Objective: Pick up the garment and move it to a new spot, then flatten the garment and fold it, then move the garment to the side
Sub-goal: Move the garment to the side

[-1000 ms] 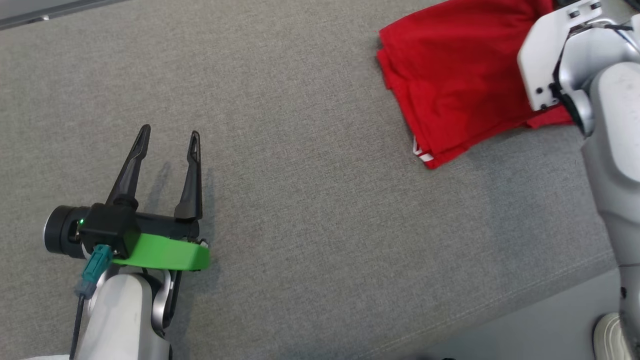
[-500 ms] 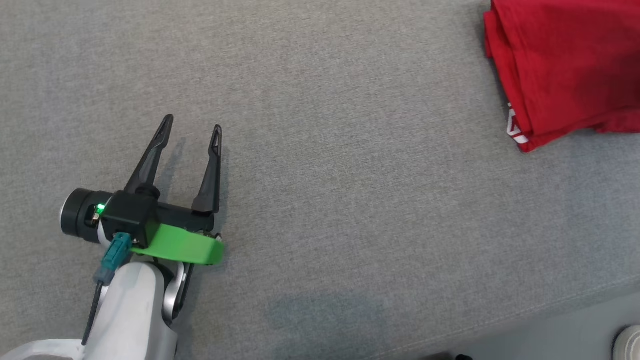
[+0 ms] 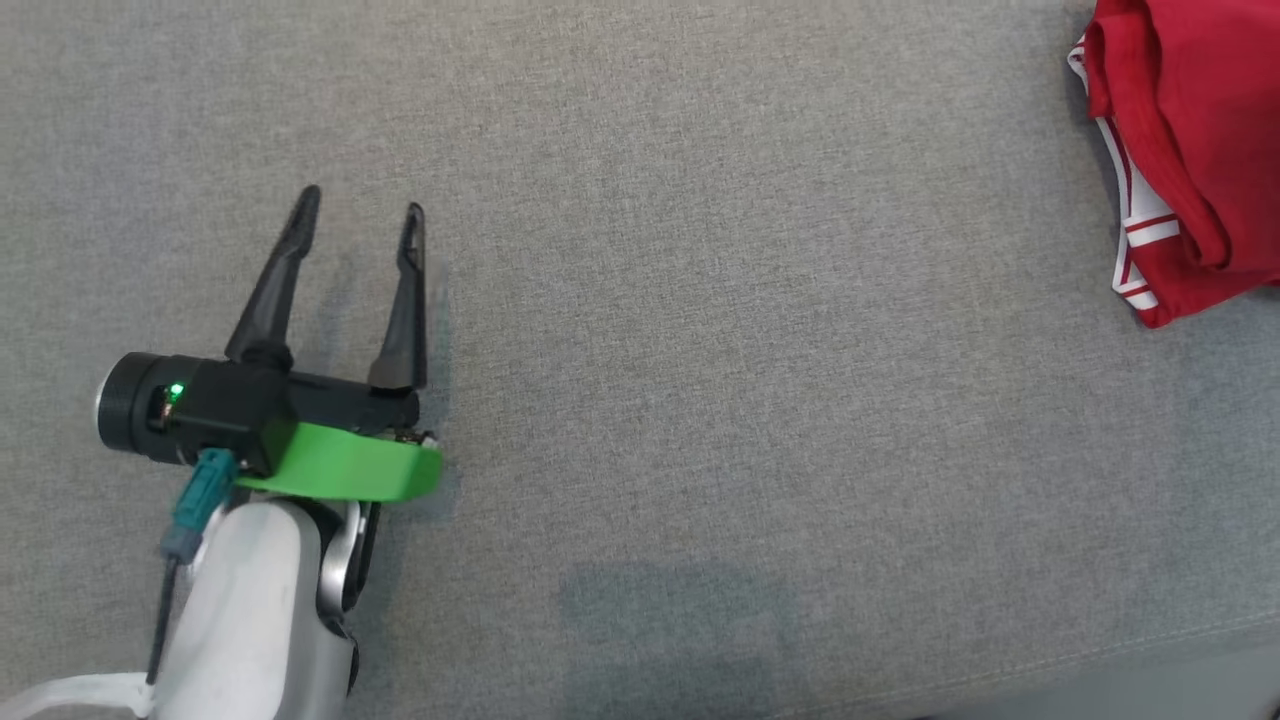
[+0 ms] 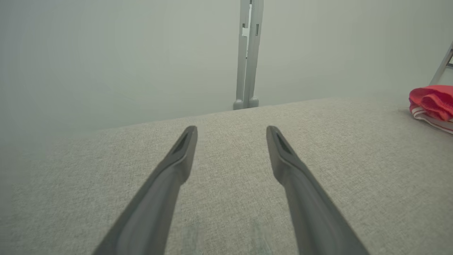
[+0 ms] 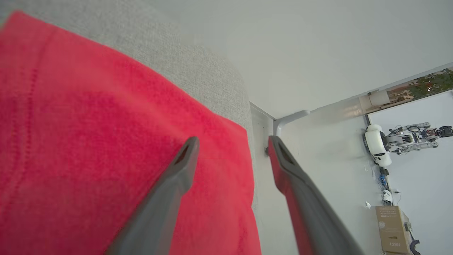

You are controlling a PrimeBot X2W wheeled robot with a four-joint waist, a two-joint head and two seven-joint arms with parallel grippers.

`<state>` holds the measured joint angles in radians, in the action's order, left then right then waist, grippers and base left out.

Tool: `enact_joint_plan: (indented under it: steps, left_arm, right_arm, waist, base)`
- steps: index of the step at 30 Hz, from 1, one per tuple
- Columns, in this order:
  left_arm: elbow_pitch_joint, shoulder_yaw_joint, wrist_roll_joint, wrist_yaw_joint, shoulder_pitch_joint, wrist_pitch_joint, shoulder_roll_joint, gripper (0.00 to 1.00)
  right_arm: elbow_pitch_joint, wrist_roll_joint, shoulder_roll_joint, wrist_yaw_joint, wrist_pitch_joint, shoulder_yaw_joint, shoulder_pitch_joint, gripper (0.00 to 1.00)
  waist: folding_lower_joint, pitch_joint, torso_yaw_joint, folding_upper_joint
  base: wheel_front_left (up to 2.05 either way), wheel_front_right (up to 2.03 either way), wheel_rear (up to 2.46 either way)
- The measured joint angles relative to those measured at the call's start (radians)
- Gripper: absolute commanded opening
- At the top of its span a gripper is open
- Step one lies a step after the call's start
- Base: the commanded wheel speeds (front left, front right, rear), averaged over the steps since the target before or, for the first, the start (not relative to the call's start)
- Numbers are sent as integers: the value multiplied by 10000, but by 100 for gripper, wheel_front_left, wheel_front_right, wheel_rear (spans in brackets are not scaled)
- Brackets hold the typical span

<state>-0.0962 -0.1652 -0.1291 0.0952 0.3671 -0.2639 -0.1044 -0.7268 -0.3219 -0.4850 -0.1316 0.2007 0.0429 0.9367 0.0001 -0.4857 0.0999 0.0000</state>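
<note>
the left end effector [image 3: 361, 200], its two long dark fingers spread apart and holding nothing, hovers low over the grey fabric-covered worktop [image 3: 700, 400]. well apart from it, toward the far right, the red garment with white stripes [image 3: 1190, 120] lies loosely folded. the right end effector [image 5: 232, 139] hangs above the garment's edge, fingers apart, gripping nothing.

Left pincer [image 4: 231, 131] spread over grey cushion [image 4: 226, 198]; garment [image 4: 430, 101] far right.
</note>
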Motion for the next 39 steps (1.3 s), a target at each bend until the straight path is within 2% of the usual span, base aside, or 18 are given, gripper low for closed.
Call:
enact_joint_plan:
  steps: [5,12,19,24,30,39]
  left_arm:
    - [290,395,-462,13,-289,-2,186,100]
    - [-414,1137,-1254,-290,-754,0,424,100]
    - [-1854,1448,-1889,-750,-1177,4,502,100]
    - [-2510,1411,-1854,-953,-1334,161,474,100]
    - [-2915,1254,-1563,-1097,-1707,117,326,100]
    - [-2995,1101,-1338,-905,-2577,59,134,100]
  right_arm:
    - [12,823,430,0,-1522,153,-275,100]
    - [314,3026,1507,2,-3152,441,-1546,100]
    - [1214,4707,2535,2,-3806,408,-3061,100]
    - [2048,5344,3072,2,-4027,688,-3944,100]
    - [3342,5271,3800,2,-3902,1120,-5510,100]
    - [4742,3593,4268,8,-3158,1321,-7428,100]
  waist:
    - [0,367,-19,0]
    - [-1,1196,-108,0]
    - [-1,2311,-249,0]
    - [-2,2984,-353,0]
    - [-2,3885,-585,0]
    - [-2,4881,-1029,0]
  base:
    - [0,0,0]
    - [0,0,0]
    - [0,0,0]
    - [0,0,0]
    - [0,0,0]
    - [0,0,0]
